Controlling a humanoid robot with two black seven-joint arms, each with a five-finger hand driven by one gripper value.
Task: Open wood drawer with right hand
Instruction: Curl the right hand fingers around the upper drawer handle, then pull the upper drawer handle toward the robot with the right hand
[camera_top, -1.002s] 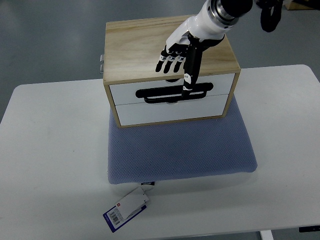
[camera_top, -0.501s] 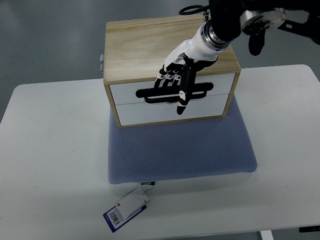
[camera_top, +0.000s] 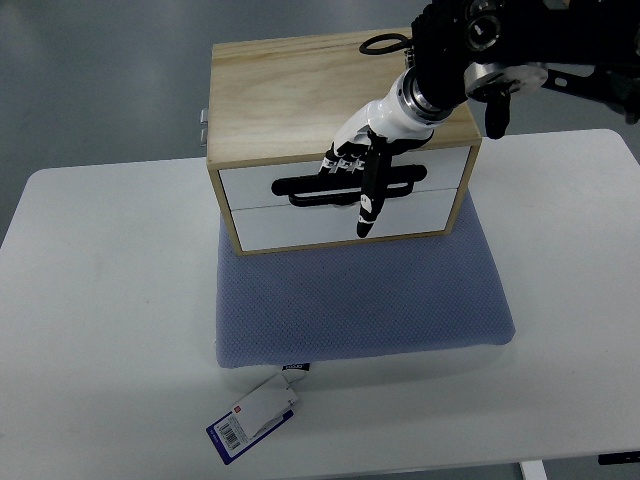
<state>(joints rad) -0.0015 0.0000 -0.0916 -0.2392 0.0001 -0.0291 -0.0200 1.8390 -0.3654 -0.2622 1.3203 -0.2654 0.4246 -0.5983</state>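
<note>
Right hand (camera_top: 358, 172) lowered further, fingertips hidden in drawer (camera_top: 345, 185) handle slot

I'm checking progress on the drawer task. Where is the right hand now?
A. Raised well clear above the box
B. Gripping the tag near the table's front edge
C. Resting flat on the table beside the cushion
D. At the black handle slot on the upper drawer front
D: the right hand has its fingers at the black handle slot of the upper drawer, thumb pointing down over the front; the drawer looks closed.
</note>
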